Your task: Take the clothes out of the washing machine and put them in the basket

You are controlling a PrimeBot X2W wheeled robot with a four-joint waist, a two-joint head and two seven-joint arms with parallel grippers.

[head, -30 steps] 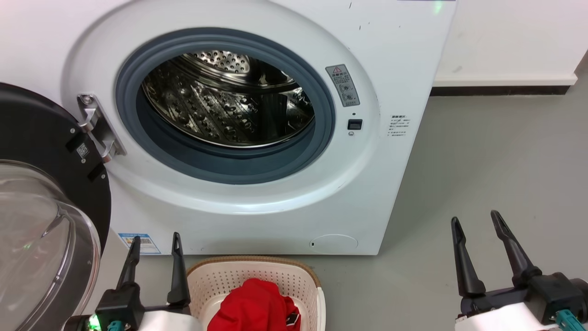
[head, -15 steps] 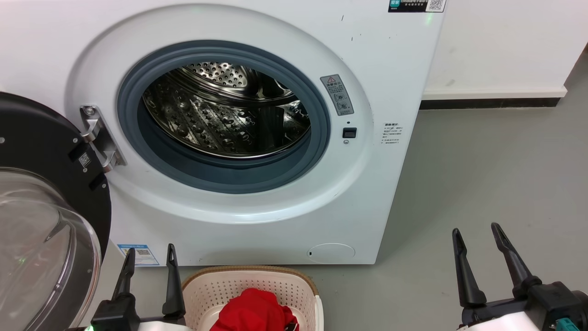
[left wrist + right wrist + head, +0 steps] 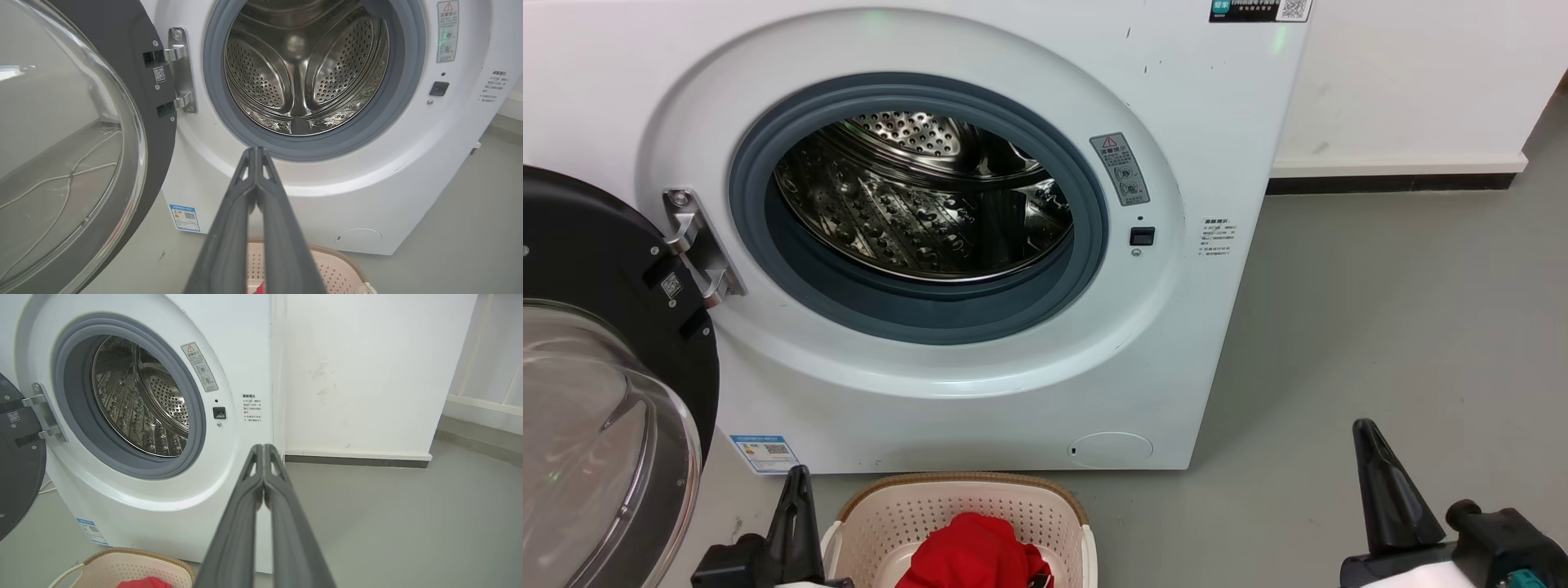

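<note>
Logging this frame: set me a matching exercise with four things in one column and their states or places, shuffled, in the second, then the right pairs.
Column 1
1. washing machine drum
2. door
3. basket
4. left end effector

Column 2
A. fingers pressed together, holding nothing
B. swung open on the robot's left
C. bare steel, no fabric visible inside
D. on the floor before the machine, holding the red clothes

Pairs: 1-C, 2-B, 3-D, 4-A
</note>
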